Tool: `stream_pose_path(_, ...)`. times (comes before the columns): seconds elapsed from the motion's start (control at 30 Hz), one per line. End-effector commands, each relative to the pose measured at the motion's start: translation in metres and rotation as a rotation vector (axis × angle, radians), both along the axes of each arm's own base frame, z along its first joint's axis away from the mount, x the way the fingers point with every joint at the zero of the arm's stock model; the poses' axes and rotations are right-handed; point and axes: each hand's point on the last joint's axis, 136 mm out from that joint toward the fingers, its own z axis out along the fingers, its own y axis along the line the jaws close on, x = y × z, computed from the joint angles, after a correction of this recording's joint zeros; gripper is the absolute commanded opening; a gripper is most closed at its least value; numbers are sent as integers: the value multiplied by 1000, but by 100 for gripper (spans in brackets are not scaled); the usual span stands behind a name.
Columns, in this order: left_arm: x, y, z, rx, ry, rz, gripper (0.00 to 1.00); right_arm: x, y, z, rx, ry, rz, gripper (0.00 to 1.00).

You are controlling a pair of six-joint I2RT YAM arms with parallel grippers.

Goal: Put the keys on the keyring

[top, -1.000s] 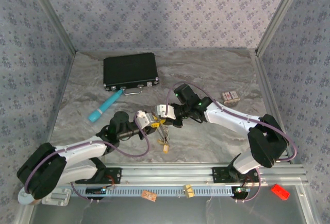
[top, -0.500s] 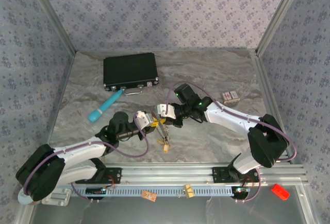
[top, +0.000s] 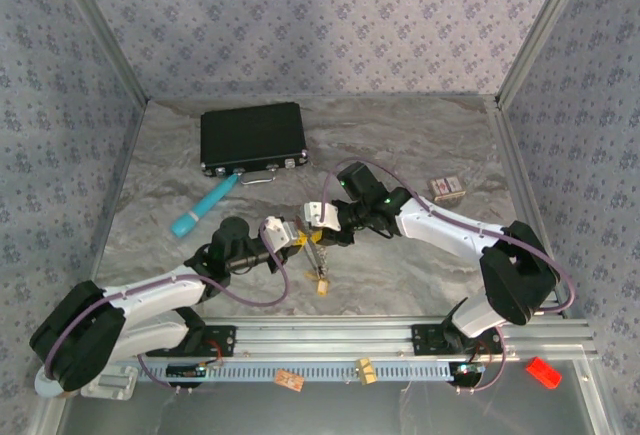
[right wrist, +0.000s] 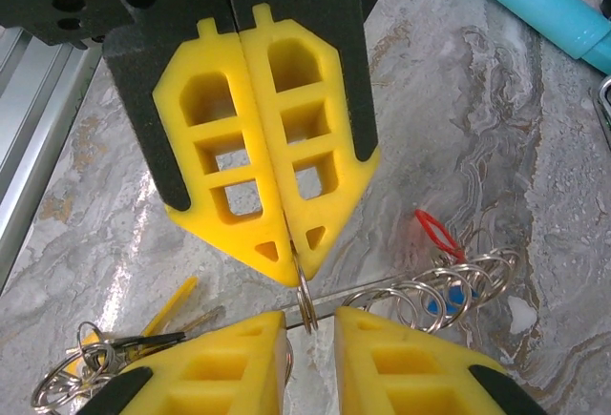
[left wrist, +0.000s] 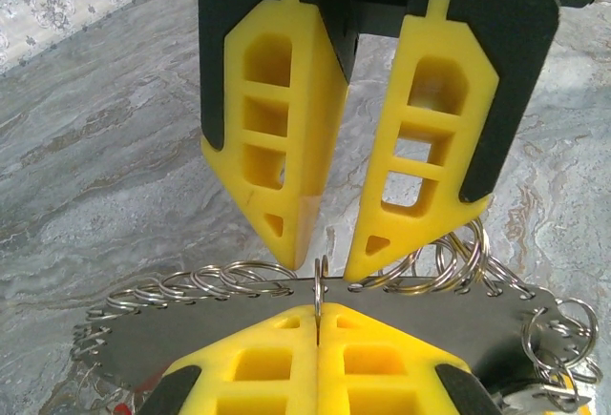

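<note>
Keyring (left wrist: 319, 277) nipped in left pincer (left wrist: 317, 320); black case (top: 252, 137) closed.

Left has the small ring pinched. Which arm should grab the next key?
Right. The right gripper stands open, gripping nothing, while the left gripper is shut on the small ring. Keys hang close by.

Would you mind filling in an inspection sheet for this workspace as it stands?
Surface: marbled grey table, nothing spilled.
Job's things: keyring between the grippers; yellow-headed key nearby.
Clutter: black case, teal tube, small box.
Grippers: left gripper shut on a small ring; right gripper open around that ring.
Cables: purple cables loop along both arms, clear of the fingers.
Surroundings: patterned walls, aluminium frame.
</note>
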Motion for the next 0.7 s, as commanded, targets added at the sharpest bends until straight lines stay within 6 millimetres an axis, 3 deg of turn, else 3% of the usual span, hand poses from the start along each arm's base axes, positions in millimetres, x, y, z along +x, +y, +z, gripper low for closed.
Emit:
stream_pose_path(0.0, -3, -4, 9, -6, -23, -34, 0, -3, 3, 1, -16, 8, 21, 20)
stream_pose_path(0.4, -4, -7, 19, -19, -39, -50, 0, -6, 8, 5, -20, 10, 60, 18)
stream_pose_path(0.67, -4, -6, 27, -31, -52, -47, 0, -7, 9, 5, -22, 10, 68, 0)
